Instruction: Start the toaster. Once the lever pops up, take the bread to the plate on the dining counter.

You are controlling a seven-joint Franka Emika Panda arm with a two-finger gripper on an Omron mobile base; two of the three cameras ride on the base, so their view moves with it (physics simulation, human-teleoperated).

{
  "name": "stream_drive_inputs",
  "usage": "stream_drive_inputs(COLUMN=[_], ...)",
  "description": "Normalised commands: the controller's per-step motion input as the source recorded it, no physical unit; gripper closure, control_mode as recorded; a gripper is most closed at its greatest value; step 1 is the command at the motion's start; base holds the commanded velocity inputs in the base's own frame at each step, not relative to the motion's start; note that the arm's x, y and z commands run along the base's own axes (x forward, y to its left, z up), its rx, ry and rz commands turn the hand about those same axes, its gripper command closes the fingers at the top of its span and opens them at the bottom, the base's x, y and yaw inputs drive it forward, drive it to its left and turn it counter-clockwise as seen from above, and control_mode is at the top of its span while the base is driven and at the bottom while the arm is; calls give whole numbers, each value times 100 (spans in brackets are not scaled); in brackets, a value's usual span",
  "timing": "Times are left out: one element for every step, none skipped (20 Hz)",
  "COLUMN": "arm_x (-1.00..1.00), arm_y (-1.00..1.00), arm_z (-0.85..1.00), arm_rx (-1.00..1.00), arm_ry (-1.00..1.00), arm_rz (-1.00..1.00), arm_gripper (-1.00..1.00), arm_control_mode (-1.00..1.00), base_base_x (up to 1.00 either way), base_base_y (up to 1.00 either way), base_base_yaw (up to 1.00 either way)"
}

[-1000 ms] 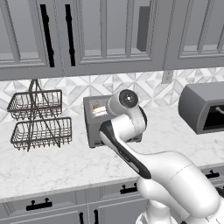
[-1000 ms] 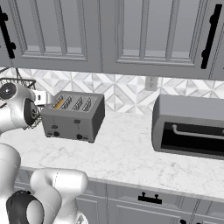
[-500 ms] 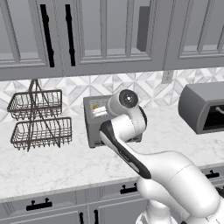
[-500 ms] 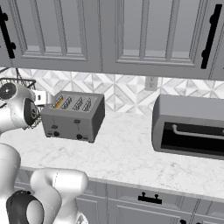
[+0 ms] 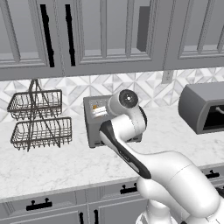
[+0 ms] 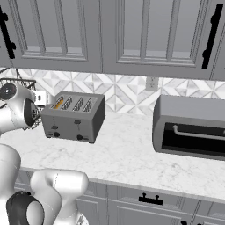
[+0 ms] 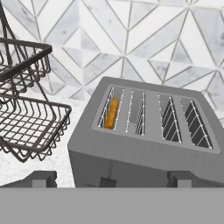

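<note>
A boxy grey toaster is being shown standing on a white marble-look worktop, against a tiled wall with a diamond pattern. The bread is being held edge-on in the toaster's leftmost slot, as seen from the hand view, showing as an orange-yellow strip; the two right-hand slots are being left dark. The claw is being held released, its two dark fingertips set wide apart at the bottom of the hand view, just in front of the toaster's front face and touching nothing. The bread is lying above and beyond the claw. A two-tier wire basket is standing beside the toaster, and a larger dark-grey appliance is sitting well apart on the other side.
</note>
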Motion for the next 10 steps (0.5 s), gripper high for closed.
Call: stream_drive_inputs(arm_x=[0,0,0,0,0,0,0,0,0,0], arm_y=[0,0,0,0,0,0,0,0,0,0], arm_z=[0,0,0,0,0,0,0,0,0,0], arm_rx=[0,0,0,0,0,0,0,0,0,0], arm_ry=[0,0,0,0,0,0,0,0,0,0], arm_rz=[0,0,0,0,0,0,0,0,0,0], arm_gripper=[-100,-100,-100,-100,-100,-100,-100,-100,-100,-100], arm_control_mode=[-100,-100,-100,-100,-100,-100,-100,-100,-100,-100], base_base_x=[0,0,0,0,0,0,0,0,0,0], base_base_y=[0,0,0,0,0,0,0,0,0,0], base_base_yaw=[0,0,0,0,0,0,0,0,0,0])
